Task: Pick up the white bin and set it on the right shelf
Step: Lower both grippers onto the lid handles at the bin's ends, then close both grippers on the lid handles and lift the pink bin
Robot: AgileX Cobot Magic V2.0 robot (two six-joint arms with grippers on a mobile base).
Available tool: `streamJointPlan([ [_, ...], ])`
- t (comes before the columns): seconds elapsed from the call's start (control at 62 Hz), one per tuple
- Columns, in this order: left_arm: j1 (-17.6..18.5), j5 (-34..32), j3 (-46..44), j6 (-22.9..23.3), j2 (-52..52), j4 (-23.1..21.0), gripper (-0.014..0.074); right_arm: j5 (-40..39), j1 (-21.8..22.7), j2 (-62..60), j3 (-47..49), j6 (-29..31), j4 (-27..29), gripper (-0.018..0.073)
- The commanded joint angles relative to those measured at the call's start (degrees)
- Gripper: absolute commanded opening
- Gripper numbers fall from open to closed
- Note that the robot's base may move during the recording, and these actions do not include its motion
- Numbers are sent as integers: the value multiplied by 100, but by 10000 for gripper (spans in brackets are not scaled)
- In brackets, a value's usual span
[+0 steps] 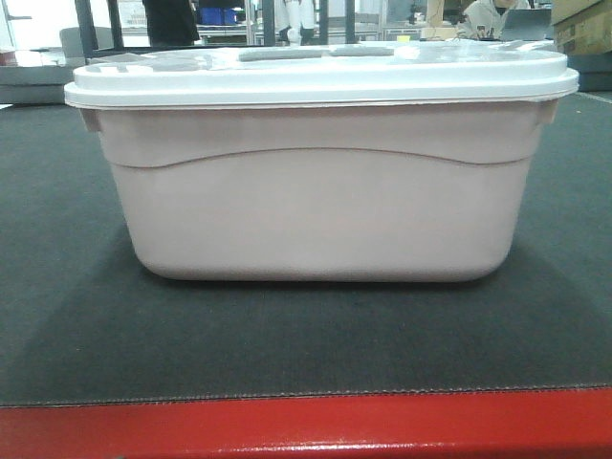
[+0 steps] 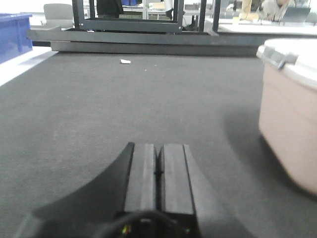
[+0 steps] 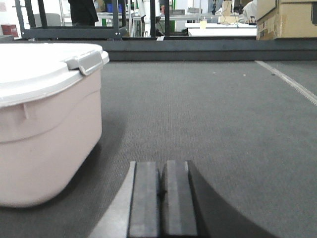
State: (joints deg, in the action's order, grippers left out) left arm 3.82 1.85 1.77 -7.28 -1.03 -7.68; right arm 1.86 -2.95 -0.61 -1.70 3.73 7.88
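Workshop-like lab, black metal frames (image 2: 129, 25), blue bin (image 2: 12, 34), stacked cardboard boxes (image 3: 287, 20), white worktables (image 3: 223, 31)

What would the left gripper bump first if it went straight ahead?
Probably nothing near: the left gripper faces open grey mat, the white bin sits to its right. Far off, a dark ledge.

Dark grey textured worktop (image 1: 76, 335), red front edge (image 1: 306, 426). Small white scrap (image 2: 125, 61) lies on it at far left. Black metal frame (image 2: 129, 22) runs along the far side. Blue bin (image 2: 12, 32) off the left edge, grey chair (image 2: 58, 14) behind it. Cardboard boxes (image 3: 285, 20) stacked at back right. Person in dark clothes (image 3: 83, 11) stands at the back. Workshop benches beyond, brightly lit, washed out.
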Motion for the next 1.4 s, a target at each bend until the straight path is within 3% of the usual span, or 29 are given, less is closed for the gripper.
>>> streamJointPlan([
  [0.0,-4,-866,111,44,-13,-354,-118,-829,14,-43,52,9,37,69],
  [0.129,-4,-1538,-185,44,-1,-396,-117,-1172,14,-43,450,9,382,69],
  [0.371,-4,348,-2104,44,678,-386,-111,-474,14,477,2056,9,594,96],
  [0.451,8,699,-2647,44,1105,-441,-92,-358,14,854,2498,9,602,173],
  [0.532,59,1014,-3120,44,1558,-640,-17,-338,14,1258,2839,9,603,293],
  [0.709,189,1335,-3659,44,2572,-1333,323,-139,14,2181,3285,9,609,578],
  [0.822,243,1441,-3856,44,3137,-1873,440,150,14,2646,3461,9,804,613],
  [1.112,257,2368,-4870,-72,4883,-3132,446,1588,14,4258,4514,-87,3017,614],
  [1.273,214,3159,-5698,-1079,5912,-4169,446,2634,14,5162,5530,-81,3325,614],
  [1.386,-57,3842,-6189,-1872,6527,-5089,446,3392,85,5736,6243,-52,3387,614],
])
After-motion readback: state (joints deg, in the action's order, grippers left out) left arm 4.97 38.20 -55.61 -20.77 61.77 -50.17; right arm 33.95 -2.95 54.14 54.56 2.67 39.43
